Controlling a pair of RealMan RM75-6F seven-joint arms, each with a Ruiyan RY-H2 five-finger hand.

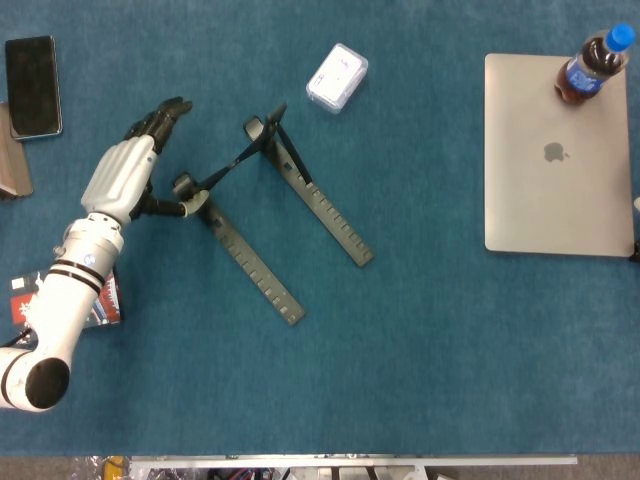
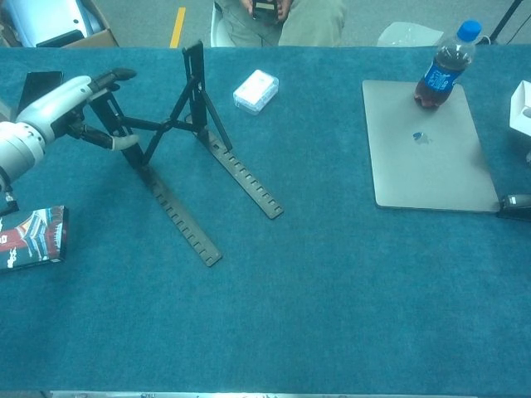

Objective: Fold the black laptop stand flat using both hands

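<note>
The black laptop stand point(image 1: 255, 270) stands on the blue table with its two notched rails roughly parallel. Its uprights and crossed struts are raised point(image 2: 170, 124). My left hand point(image 1: 120, 180) is at the stand's left end with the fingers stretched out and apart. Its thumb point(image 1: 178, 209) touches the left upright; the chest view shows the thumb point(image 2: 124, 143) against that bar and the fingers behind its top. Nothing is clasped in the hand point(image 2: 58, 108). Neither view shows my right hand.
A black phone point(image 1: 32, 72) lies at the far left, a red booklet point(image 2: 29, 236) near my left forearm. A white box point(image 1: 337, 76) sits just beyond the stand. At right lie a closed silver laptop point(image 1: 555, 180) and a cola bottle point(image 1: 592, 62). A person sits at the far edge point(image 2: 282, 16).
</note>
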